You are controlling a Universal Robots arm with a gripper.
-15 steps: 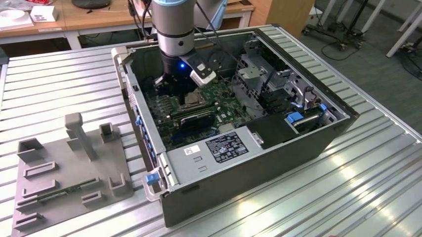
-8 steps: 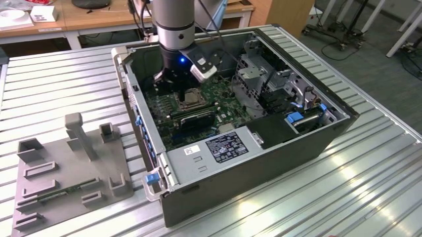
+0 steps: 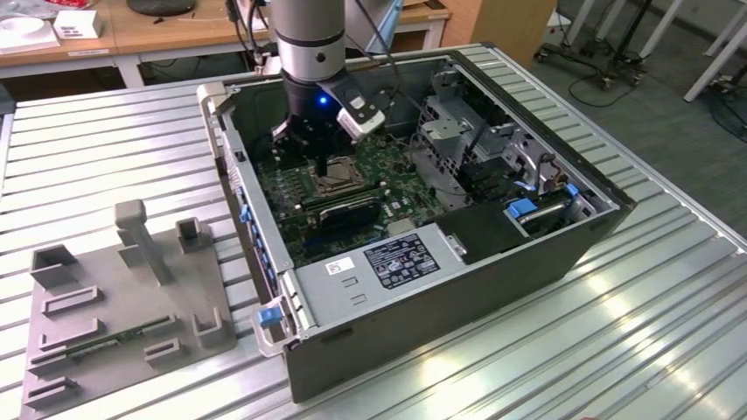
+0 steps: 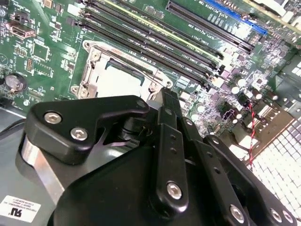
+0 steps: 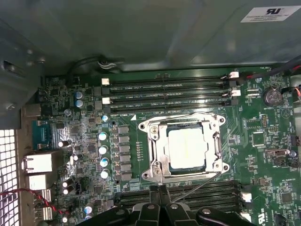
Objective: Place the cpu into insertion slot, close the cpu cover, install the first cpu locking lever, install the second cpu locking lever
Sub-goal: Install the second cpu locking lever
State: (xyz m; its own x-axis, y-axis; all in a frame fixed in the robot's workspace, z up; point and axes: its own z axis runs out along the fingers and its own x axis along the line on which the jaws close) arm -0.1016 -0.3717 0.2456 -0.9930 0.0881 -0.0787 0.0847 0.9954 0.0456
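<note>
The cpu (image 5: 186,148), a pale square chip, lies in the insertion slot (image 3: 332,175) on the green motherboard. The silvery cpu cover (image 5: 157,150) is folded down around it. One wire locking lever (image 5: 188,116) runs along the socket's edge next to the memory slots. The other lever (image 5: 197,187) slants away from the socket corner, and its free end reaches my fingertips. My gripper (image 5: 161,188) hangs just beside the socket with its black fingers (image 4: 164,101) together. I cannot tell whether the wire is pinched or only touched. In the exterior view the gripper (image 3: 317,153) reaches down into the open case.
Long black memory slots (image 5: 169,92) flank the socket on two sides. The case walls (image 3: 251,219), a drive cage (image 3: 467,140) and the power supply (image 3: 386,258) box in the board. A grey fixture tray (image 3: 117,306) lies on the slatted table at the exterior view's left.
</note>
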